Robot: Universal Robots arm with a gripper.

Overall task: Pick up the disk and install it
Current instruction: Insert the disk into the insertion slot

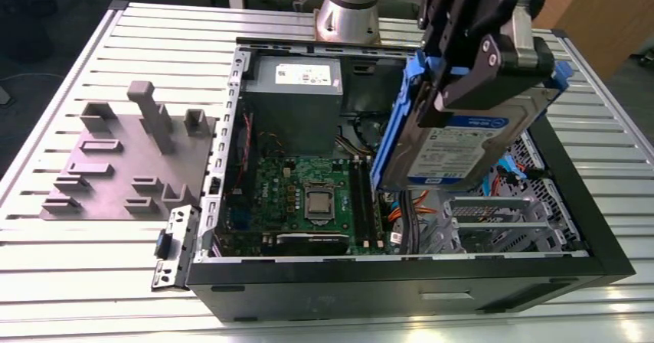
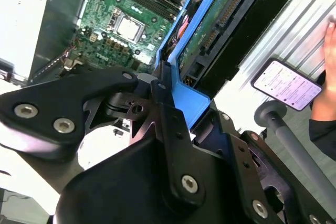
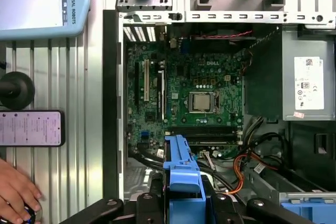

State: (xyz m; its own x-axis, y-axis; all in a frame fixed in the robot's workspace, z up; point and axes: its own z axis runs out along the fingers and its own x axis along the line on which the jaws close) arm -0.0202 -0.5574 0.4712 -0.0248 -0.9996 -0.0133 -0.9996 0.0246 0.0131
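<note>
Holding the disk [image 1: 457, 140] above the case [image 1: 409, 282]

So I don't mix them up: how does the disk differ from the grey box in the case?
The disk is slim with a blue frame; the grey box is bulkier, bare metal. The disk hangs steeply tilted in the gripper above the case; the grey box sits inside it. Both are grey and labelled.
</note>
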